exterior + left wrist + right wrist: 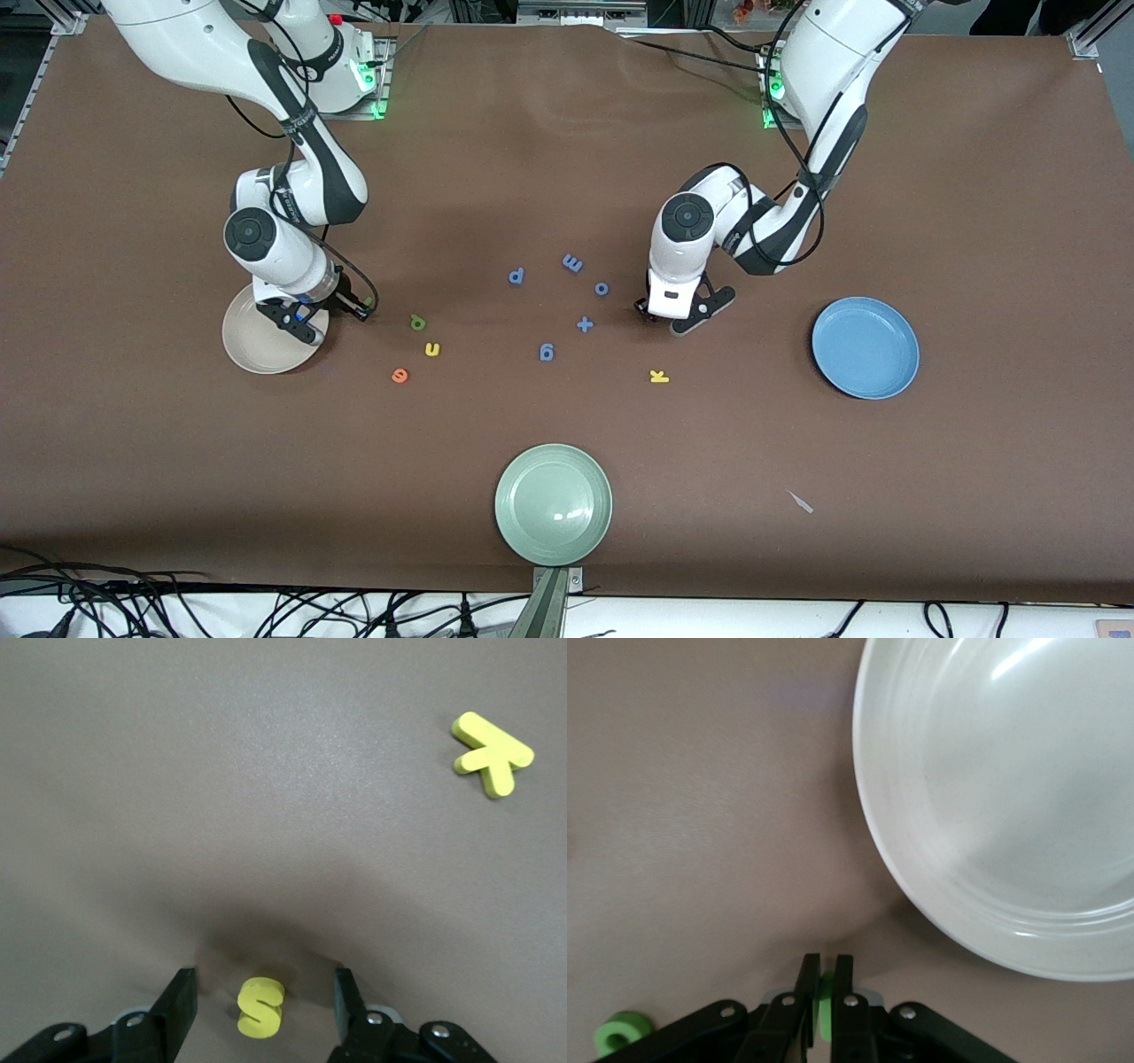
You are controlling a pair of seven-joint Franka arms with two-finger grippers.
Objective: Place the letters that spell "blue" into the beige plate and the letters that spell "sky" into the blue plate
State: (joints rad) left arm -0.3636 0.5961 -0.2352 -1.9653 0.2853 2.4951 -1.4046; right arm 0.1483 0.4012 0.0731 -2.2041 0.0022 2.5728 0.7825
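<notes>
Letters for "blue" and "sky" lay scattered between the plates while both grippers worked low at the table.
Right gripper [821,1005] had pinched a thin green bar [825,1008] just beside the beige plate [921,895]. Left gripper [264,1001] stood with jaws apart around the yellow s [260,1007] on the table, the yellow k [493,754] nearby, the blue plate [866,347] toward the left arm's end.

I am seeing a cream-beige plate [257,350], light-blue plate [866,347], pale green plate [553,503], yellow s [260,1007], yellow k [658,377], orange e [400,376].
</notes>
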